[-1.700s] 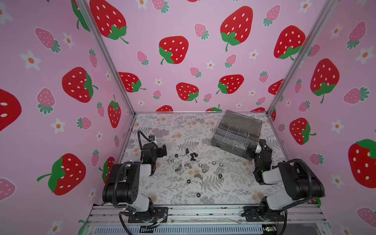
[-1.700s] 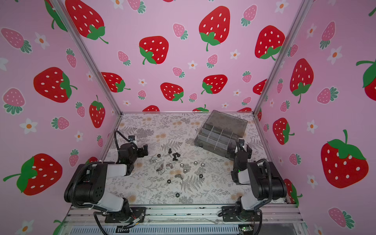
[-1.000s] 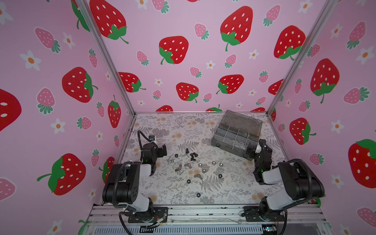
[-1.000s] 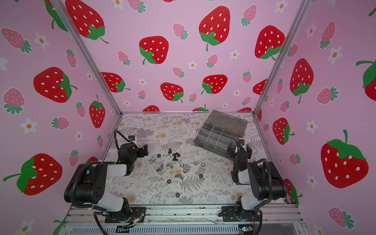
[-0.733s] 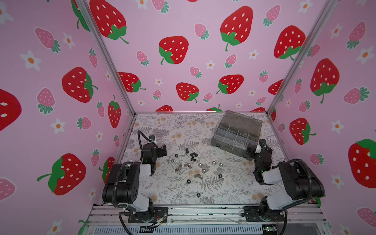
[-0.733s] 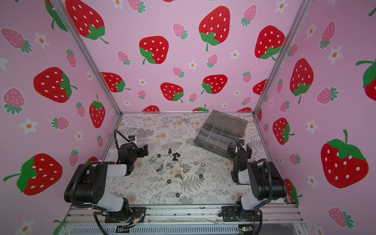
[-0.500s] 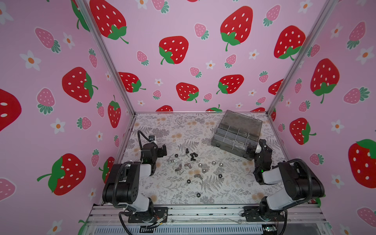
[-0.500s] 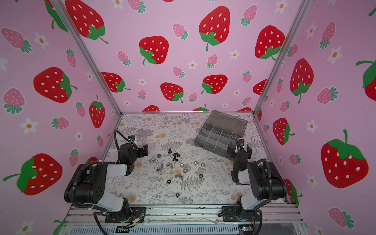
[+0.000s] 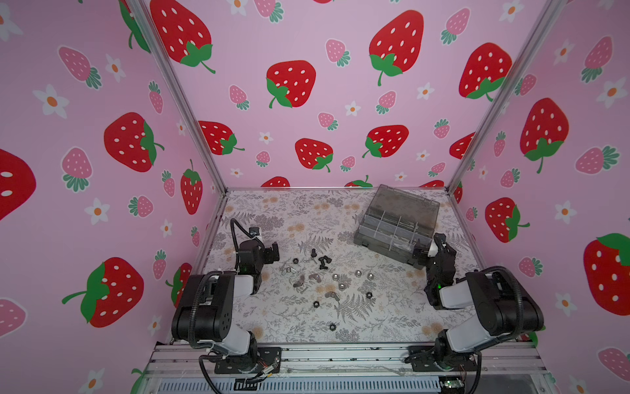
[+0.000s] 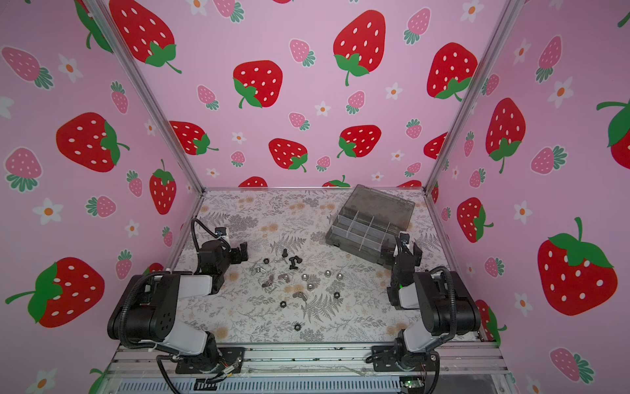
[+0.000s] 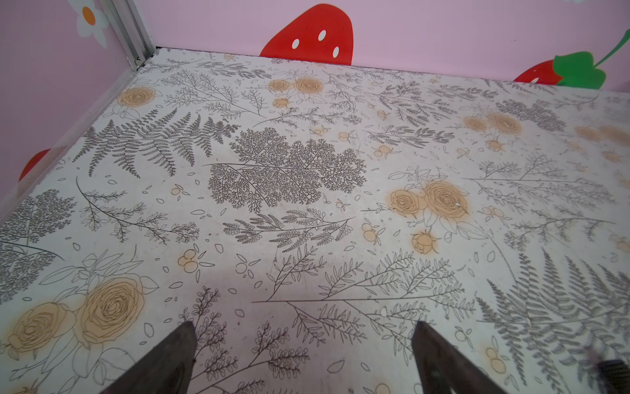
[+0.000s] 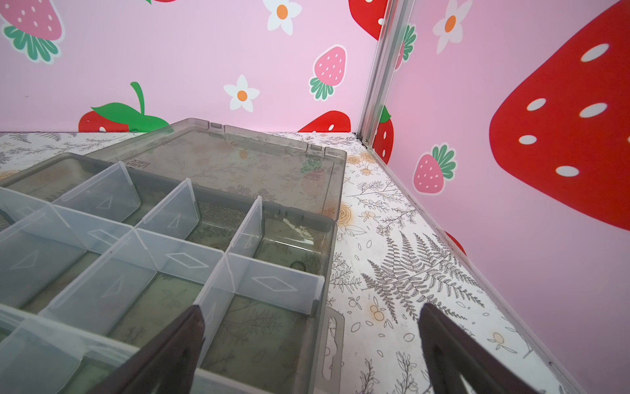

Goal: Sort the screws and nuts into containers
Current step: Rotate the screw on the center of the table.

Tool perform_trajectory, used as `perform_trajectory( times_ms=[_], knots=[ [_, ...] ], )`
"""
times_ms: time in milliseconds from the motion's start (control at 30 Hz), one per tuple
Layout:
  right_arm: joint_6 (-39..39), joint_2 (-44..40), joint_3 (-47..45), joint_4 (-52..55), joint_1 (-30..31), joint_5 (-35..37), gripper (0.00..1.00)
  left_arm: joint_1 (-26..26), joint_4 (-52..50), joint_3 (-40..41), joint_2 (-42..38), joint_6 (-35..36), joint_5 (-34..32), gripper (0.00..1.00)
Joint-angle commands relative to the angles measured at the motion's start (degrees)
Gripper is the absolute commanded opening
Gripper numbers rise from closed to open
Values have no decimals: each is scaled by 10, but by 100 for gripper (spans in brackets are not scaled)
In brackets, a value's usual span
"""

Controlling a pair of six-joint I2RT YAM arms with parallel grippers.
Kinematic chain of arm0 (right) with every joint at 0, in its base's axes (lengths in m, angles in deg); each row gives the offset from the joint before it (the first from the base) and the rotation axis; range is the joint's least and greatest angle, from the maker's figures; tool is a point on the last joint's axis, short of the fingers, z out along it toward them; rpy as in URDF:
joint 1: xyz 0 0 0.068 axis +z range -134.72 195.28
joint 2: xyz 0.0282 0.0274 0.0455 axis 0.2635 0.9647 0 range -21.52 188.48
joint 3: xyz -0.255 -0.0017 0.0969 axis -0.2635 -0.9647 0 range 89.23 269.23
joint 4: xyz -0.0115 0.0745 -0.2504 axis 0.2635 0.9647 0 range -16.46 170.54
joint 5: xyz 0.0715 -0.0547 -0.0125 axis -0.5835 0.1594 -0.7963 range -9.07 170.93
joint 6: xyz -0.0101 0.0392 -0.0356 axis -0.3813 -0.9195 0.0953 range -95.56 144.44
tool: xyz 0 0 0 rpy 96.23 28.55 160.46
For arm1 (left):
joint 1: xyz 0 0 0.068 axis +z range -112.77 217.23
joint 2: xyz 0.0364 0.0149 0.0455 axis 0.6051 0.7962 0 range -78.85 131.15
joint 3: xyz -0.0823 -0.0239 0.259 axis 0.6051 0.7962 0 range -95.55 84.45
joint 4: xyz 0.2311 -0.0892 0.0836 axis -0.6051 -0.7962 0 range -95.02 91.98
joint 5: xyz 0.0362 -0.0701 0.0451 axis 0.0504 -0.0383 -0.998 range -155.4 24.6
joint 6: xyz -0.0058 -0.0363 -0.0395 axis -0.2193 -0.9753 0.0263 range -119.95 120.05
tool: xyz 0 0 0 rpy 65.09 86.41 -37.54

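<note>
- Top views show the loose hardware: black bolts, hex nuts, cap nuts & wing nuts. All are strewn mid-table between the arms, nearer the left one. 1 hex nut lies apart toward the front edge.
- L wrist view: floral table up to the back-left corner, plus own fingertips & a bit of black hardware at the bottom right corner.
- R wrist view: box close up, w/ pale dividers & table print showing through the compartments.
- Box sits by the back-right corner. Long axis is skewed vs the back edge, right end nearer the front; 3 rows of compartments run along it. Lid is open, lying back toward that corner.
- Bolts & nuts are too small to tell which way each points.
- L gripper: fingers wide apart, nothing between them, low near the left edge, aimed at the back edge.
- R gripper: fingers wide apart, nothing held, at the box's near right corner. In its wrist view 1 finger overlaps an end compartment, the other the table; contact can't be told.
- Room: broad bare table at back-left & along the front edge, a bare gap between hardware & box, a narrow strip between box & right edge.
</note>
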Motion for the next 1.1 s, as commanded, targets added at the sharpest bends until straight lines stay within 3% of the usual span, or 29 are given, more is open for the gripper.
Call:
perform_trajectory(
  times_ms=[0,333,667,833,1067],
  knots=[
    [2,4,10,-23,-2,10,100,4,19,-17,6,10,11,99],
    [1,3,10,-26,-2,10,100,7,-34,-32,-31,12,27,99],
    [-9,-82,29,82,-2,34,100,4,-83,-13,-137,-1,0,99],
    [-47,-146,47,186,-1,66,100,-3,-120,-2,-208,-20,-28,99],
    [-162,-221,111,429,3,73,100,-35,-201,14,-318,-61,-84,99]
  ],
)
